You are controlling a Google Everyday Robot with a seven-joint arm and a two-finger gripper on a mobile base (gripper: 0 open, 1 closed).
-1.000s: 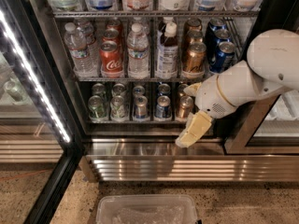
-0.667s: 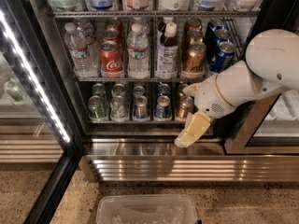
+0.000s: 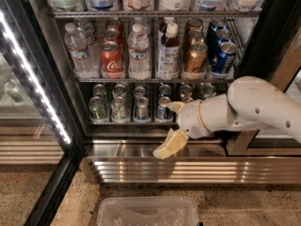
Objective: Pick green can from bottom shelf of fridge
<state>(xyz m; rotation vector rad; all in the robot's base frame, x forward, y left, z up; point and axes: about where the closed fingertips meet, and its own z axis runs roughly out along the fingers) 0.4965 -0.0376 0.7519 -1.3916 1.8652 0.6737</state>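
Observation:
The fridge [image 3: 263, 36] stands open in front of me. Its bottom shelf [image 3: 129, 122] holds rows of short cans. Green cans [image 3: 97, 108] stand at its left end, with another [image 3: 118, 108] beside them; silver and blue cans [image 3: 162, 108] sit further right. My gripper [image 3: 171, 126] is open and empty, in front of the shelf's right half and just right of the blue can. One cream finger [image 3: 175, 106] is up at can height. The other finger [image 3: 168, 146] hangs below the shelf edge. The white arm hides the rightmost cans.
The rack above holds water bottles [image 3: 139, 55], a red cola can [image 3: 111, 59], gold cans [image 3: 194, 59] and blue cans [image 3: 224, 56]. A white light strip [image 3: 33, 74] runs down the open glass door on the left. The ribbed steel base [image 3: 188, 171] and a clear plastic bin [image 3: 148, 212] lie below.
My arm and gripper have moved left and slightly down along the front of the bottom shelf. The cans have not moved.

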